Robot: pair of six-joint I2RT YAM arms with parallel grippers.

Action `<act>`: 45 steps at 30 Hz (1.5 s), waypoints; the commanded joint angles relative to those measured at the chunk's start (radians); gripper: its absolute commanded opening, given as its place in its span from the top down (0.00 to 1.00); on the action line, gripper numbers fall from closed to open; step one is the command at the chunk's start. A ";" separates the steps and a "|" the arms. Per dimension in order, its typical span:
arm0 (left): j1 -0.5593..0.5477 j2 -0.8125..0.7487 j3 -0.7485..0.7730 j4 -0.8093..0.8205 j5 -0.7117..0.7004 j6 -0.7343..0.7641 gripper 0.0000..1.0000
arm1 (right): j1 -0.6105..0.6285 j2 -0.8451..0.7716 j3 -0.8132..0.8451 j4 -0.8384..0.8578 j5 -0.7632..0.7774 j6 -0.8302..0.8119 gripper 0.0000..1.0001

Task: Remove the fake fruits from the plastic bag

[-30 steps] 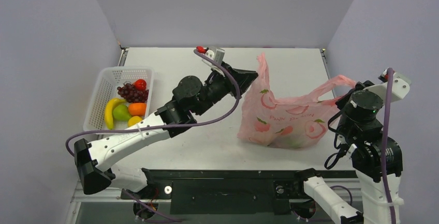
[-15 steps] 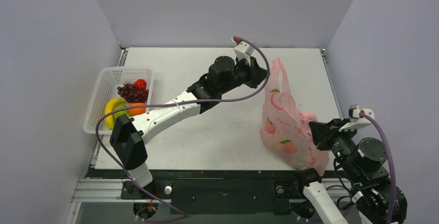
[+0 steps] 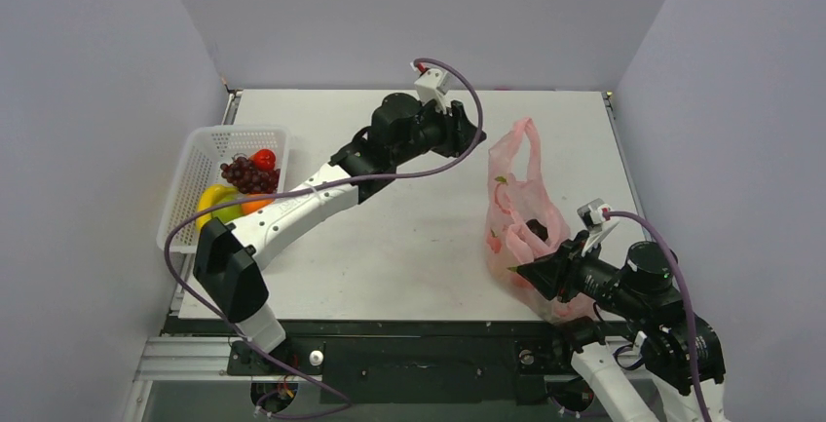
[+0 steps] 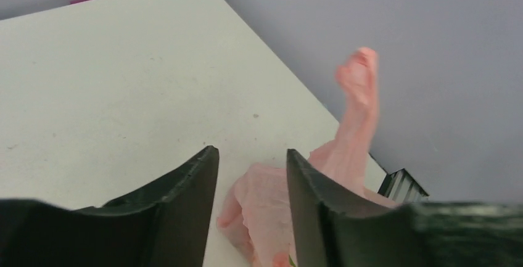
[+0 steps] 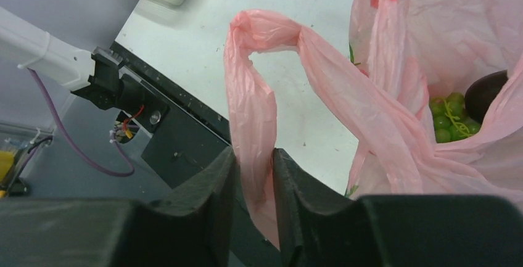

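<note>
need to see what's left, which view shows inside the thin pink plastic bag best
Right wrist: it looks into the pink plastic bag, showing green grapes and a dark fruit. Top external shows just a dark spot; left wrist only the outside.

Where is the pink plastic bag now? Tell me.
In the top view the plastic bag sits at the right of the table, near its front edge, just ahead of the right gripper, one loop handle between that gripper's fingers.

basket (image 3: pixel 181 200) left | plastic bag (image 3: pixel 510 210) right | fake fruits (image 3: pixel 244 186) in both
</note>
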 commanded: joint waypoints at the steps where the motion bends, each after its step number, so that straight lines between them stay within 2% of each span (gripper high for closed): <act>1: 0.025 -0.125 -0.017 -0.001 0.051 -0.018 0.47 | 0.007 0.022 0.060 0.059 -0.001 -0.020 0.67; 4: 0.025 -0.206 -0.080 0.025 0.092 -0.061 0.35 | 0.006 0.041 0.110 0.078 0.081 -0.026 0.56; 5: 0.026 -0.242 -0.152 0.051 0.117 -0.086 0.31 | 0.005 0.050 0.130 0.091 0.118 -0.032 0.55; 10: 0.020 -0.357 -0.332 0.118 0.177 -0.220 0.27 | 0.010 0.058 0.187 0.090 0.324 -0.052 0.49; 12: 0.001 -0.370 -0.376 0.124 0.178 -0.266 0.28 | 0.016 0.046 0.185 0.085 0.408 -0.048 0.42; 13: -0.026 -0.370 -0.386 0.126 0.155 -0.277 0.28 | 0.016 0.040 0.176 0.086 0.452 -0.042 0.36; 14: -0.046 -0.370 -0.396 0.121 0.113 -0.272 0.28 | 0.017 0.038 0.166 0.089 0.463 -0.041 0.34; 16: -0.109 -0.358 -0.390 0.085 0.009 -0.241 0.27 | 0.017 0.040 0.155 0.102 0.457 -0.044 0.30; 20: -0.230 -0.289 -0.357 0.036 -0.176 -0.227 0.26 | 0.017 0.052 0.123 0.157 0.327 -0.047 0.27; 25: -0.254 -0.175 -0.322 0.080 -0.250 -0.266 0.28 | 0.023 0.079 0.074 0.198 0.167 -0.072 0.26; 32: -0.245 -0.051 -0.243 0.103 -0.277 -0.202 0.28 | 0.032 0.101 0.031 0.229 0.134 -0.066 0.26; 34: -0.234 -0.030 -0.226 0.126 -0.249 -0.187 0.36 | 0.033 0.109 0.027 0.229 0.176 -0.051 0.25; 35: -0.223 -0.023 -0.216 0.133 -0.231 -0.187 0.45 | 0.032 0.109 0.026 0.225 0.200 -0.046 0.26; 37: -0.205 -0.004 -0.201 0.153 -0.202 -0.192 0.57 | 0.032 0.105 0.023 0.215 0.301 -0.034 0.30; 39: -0.182 0.020 -0.177 0.165 -0.161 -0.198 0.64 | 0.032 0.102 0.030 0.197 0.385 -0.027 0.40; 40: -0.175 0.041 -0.166 0.165 -0.146 -0.201 0.73 | 0.032 0.100 0.033 0.191 0.420 -0.027 0.50; 41: -0.160 0.051 -0.144 0.167 -0.121 -0.202 0.78 | 0.032 0.099 0.039 0.183 0.430 -0.031 0.63; 42: -0.153 0.073 -0.131 0.167 -0.101 -0.202 0.85 | 0.032 0.097 0.044 0.179 0.445 -0.034 0.71; 43: -0.143 0.083 -0.106 0.166 -0.077 -0.203 0.88 | 0.033 0.095 0.056 0.169 0.457 -0.037 0.91; 44: -0.138 0.100 -0.081 0.165 -0.070 -0.202 0.98 | 0.033 0.086 0.063 0.163 0.512 -0.037 0.97; 45: -0.130 0.107 -0.068 0.162 -0.063 -0.201 1.00 | 0.032 0.080 0.078 0.147 0.616 -0.030 1.00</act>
